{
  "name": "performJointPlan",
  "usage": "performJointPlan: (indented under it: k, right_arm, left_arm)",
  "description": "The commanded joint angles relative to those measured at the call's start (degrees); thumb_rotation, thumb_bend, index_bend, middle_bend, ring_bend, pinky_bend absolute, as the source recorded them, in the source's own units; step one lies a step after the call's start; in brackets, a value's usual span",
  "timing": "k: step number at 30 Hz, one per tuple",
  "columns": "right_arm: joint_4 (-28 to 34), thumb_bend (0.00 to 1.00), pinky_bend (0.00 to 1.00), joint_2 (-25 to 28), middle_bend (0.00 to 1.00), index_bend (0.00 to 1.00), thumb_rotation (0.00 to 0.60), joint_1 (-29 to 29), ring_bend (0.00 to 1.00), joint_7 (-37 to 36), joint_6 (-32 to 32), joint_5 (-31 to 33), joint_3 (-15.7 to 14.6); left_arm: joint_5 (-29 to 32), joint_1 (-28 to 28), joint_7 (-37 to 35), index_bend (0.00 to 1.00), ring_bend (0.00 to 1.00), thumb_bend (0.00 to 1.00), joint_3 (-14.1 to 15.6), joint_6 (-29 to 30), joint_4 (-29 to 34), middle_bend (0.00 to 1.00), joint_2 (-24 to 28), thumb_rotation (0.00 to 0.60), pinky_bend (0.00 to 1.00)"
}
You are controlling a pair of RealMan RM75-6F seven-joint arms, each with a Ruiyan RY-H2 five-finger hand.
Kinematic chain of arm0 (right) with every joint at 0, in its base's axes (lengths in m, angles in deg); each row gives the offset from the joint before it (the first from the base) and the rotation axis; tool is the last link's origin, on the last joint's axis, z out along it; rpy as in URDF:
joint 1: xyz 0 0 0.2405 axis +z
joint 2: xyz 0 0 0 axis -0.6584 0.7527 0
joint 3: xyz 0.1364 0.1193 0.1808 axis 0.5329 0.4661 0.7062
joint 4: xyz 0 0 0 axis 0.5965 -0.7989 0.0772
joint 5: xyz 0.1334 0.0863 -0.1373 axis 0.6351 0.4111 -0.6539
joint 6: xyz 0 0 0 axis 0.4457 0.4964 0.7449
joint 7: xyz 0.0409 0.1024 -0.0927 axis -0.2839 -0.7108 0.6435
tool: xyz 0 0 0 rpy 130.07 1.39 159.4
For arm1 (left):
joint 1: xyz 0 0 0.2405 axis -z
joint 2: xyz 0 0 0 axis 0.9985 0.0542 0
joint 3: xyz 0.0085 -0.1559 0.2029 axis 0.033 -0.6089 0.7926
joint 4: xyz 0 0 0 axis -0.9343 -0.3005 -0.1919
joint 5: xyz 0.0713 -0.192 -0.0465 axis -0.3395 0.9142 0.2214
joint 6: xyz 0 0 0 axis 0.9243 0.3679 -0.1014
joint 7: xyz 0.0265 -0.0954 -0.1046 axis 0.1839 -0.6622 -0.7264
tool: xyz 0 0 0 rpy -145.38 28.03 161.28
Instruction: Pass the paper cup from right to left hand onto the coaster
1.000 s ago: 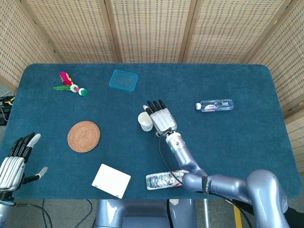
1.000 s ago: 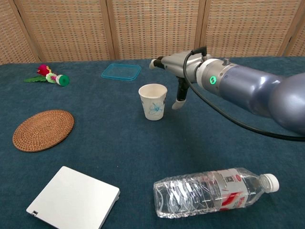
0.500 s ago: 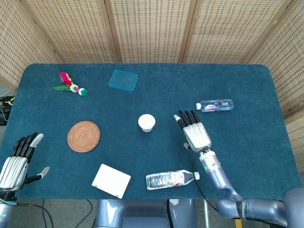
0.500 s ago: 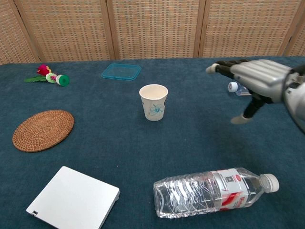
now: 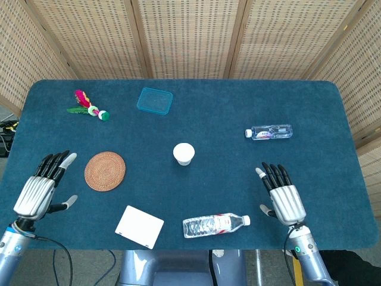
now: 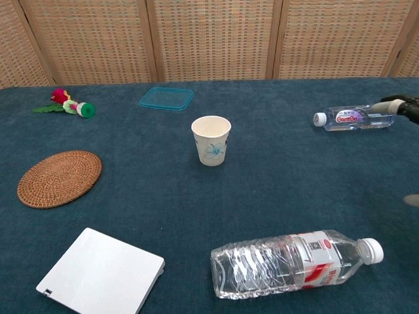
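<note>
A white paper cup [image 5: 184, 154] [image 6: 211, 140] with a blue print stands upright in the middle of the table, held by nothing. The round woven coaster [image 5: 105, 171] [image 6: 59, 178] lies bare to its left. My right hand [image 5: 281, 199] hovers open near the front right edge, far from the cup; only its fingertips [image 6: 399, 104] show at the chest view's right border. My left hand [image 5: 43, 188] is open at the front left, just left of the coaster, and is outside the chest view.
A large clear bottle [image 5: 214, 224] [image 6: 293, 263] lies near the front edge, with a white flat box [image 5: 139, 227] [image 6: 100, 274] to its left. A small bottle [image 5: 269, 131] [image 6: 353, 118] lies at the right, a teal lid [image 5: 155, 100] and a colourful toy [image 5: 89, 106] at the back.
My right hand has drawn back right and toward the front edge. The cup stays upright where it was. My left hand has risen toward the coaster.
</note>
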Motion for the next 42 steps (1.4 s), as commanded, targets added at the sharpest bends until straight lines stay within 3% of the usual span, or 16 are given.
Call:
performJointPlan:
  k: [1, 6, 14, 21, 31, 42]
  right_arm:
    - [-0.54, 0.08, 0.0, 1.27, 0.0, 0.05, 0.6, -1.57, 0.0, -2.14, 1.22, -1.19, 0.28]
    - [-1.8, 0.08, 0.0, 1.99, 0.0, 0.06, 0.6, -3.17, 0.0, -5.11, 1.2, -2.14, 1.46]
    - [-3.02, 0.08, 0.0, 2.79, 0.0, 0.06, 0.6, -4.73, 0.0, -8.41, 0.5, -2.32, 3.96]
    - [-4.25, 0.08, 0.0, 3.32, 0.0, 0.05, 0.6, -5.87, 0.0, -11.47, -0.63, -1.4, 6.06]
    - [-5.37, 0.08, 0.0, 3.84, 0.0, 0.05, 0.6, -7.31, 0.0, -15.07, -0.82, -2.04, 8.05]
    - [-6.32, 0.08, 0.0, 4.15, 0.0, 0.06, 0.6, -8.2, 0.0, -17.73, -0.97, -2.53, 9.39]
  left_arm:
    - [5.1, 7.33, 3.87, 0.0, 0.0, 0.25, -4.41, -9.05, 3.57, 0.0, 2.21, 0.6, 0.0]
    - [13.03, 14.33, 9.8, 0.0, 0.0, 0.25, -7.89, -17.84, 5.54, 0.0, 1.89, 0.6, 0.0]
    - [25.78, 23.78, 22.98, 0.0, 0.0, 0.25, -10.41, -24.34, 4.29, 0.0, -3.2, 0.6, 0.0]
    - [36.57, 31.65, 31.94, 0.0, 0.0, 0.25, -10.06, -27.41, 1.16, 0.0, -9.12, 0.6, 0.0]
    - [54.46, 44.88, 41.77, 0.0, 0.0, 0.25, -9.7, -30.06, -8.24, 0.0, -17.96, 0.6, 0.0]
    - [64.37, 53.87, 47.0, 0.0, 0.0, 0.25, -8.36, -31.28, -15.39, 0.0, -23.32, 0.6, 0.0]
